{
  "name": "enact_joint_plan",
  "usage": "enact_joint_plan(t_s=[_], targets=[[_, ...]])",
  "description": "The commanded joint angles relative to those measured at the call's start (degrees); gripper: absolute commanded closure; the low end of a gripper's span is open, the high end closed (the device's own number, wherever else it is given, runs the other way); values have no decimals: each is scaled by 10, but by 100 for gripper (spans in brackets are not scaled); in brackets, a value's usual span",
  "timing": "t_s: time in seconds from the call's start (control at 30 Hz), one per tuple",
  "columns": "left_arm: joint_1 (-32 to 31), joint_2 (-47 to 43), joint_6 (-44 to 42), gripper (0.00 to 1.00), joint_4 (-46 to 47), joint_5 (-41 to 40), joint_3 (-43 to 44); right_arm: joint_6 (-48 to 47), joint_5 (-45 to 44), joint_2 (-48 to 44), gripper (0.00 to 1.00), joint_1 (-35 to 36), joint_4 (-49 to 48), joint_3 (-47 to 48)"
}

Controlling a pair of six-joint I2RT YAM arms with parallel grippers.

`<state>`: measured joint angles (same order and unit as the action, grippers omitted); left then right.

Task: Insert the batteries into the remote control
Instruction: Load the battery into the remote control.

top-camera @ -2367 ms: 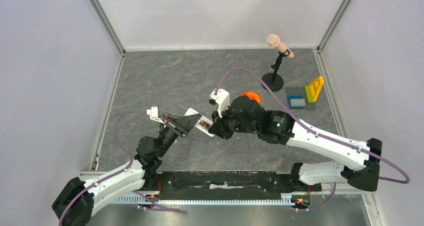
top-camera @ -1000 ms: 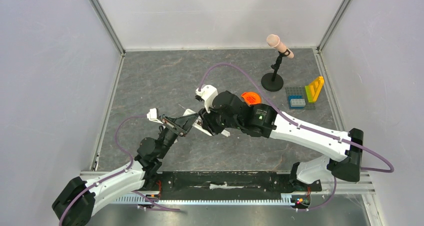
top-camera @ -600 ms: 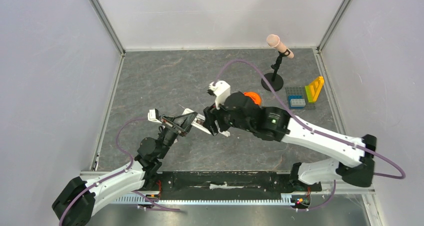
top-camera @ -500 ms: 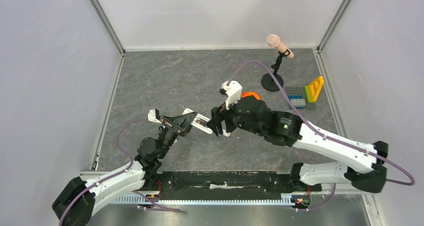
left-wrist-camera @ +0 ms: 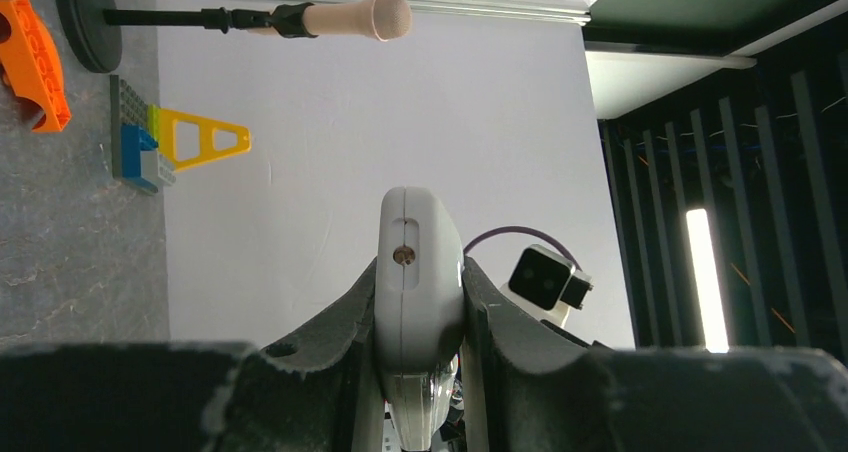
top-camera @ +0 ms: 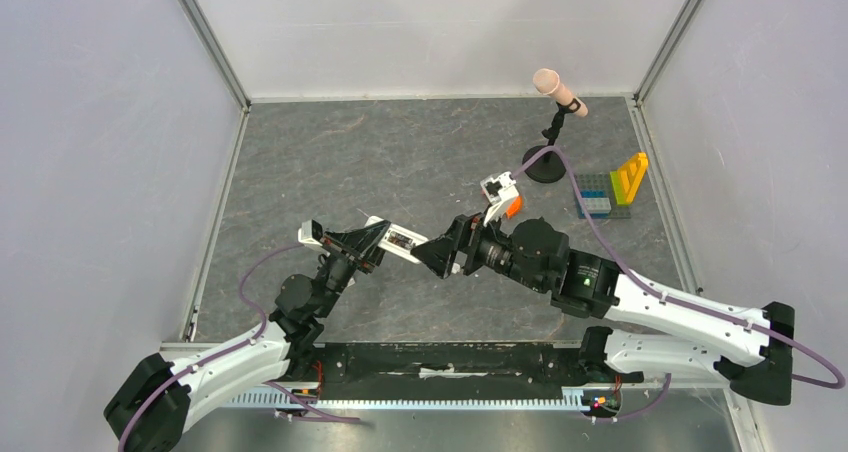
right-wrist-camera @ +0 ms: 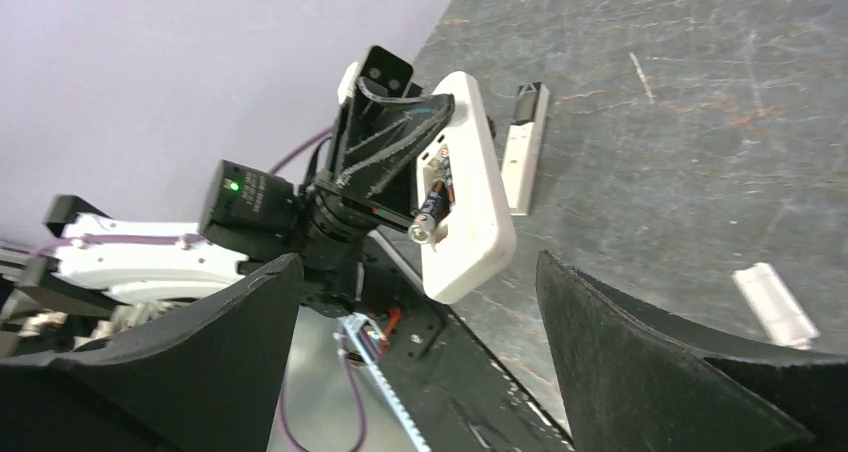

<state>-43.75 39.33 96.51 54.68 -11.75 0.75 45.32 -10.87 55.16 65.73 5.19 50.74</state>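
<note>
Item one: the left gripper [top-camera: 368, 240] is clamping the white remote [top-camera: 400, 242] across its thickness and holding it above the table [top-camera: 330, 162], recess side facing the right arm. In the right wrist view I am seeing one dark battery [right-wrist-camera: 430, 207] sitting in that recess, its metal tip seemingly poking up past the edge. Item two: the right gripper [top-camera: 443, 256] is standing wide, empty, just beside the remote's free end. Item three, lying on the table: a white bar with a dark end [right-wrist-camera: 524, 144]. Item four, at the far right: a microphone stand [top-camera: 548, 142], toy blocks [top-camera: 612, 190] and an orange piece [left-wrist-camera: 33, 64].
</note>
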Motion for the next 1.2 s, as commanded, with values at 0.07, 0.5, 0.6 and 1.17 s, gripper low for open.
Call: enact_joint_plan(t_s=[0.07, 0.5, 0.6, 1.17], targets=[[0, 0, 46, 98, 35, -4, 18, 101, -6, -1, 15, -1, -110, -23], [0, 19, 44, 98, 71, 13, 19, 169, -26, 46, 34, -1, -101, -25], [0, 21, 41, 98, 76, 13, 18, 170, -27, 49, 33, -1, -95, -26], [0, -17, 28, 98, 46, 0, 15, 105, -62, -26, 8, -1, -108, -57]])
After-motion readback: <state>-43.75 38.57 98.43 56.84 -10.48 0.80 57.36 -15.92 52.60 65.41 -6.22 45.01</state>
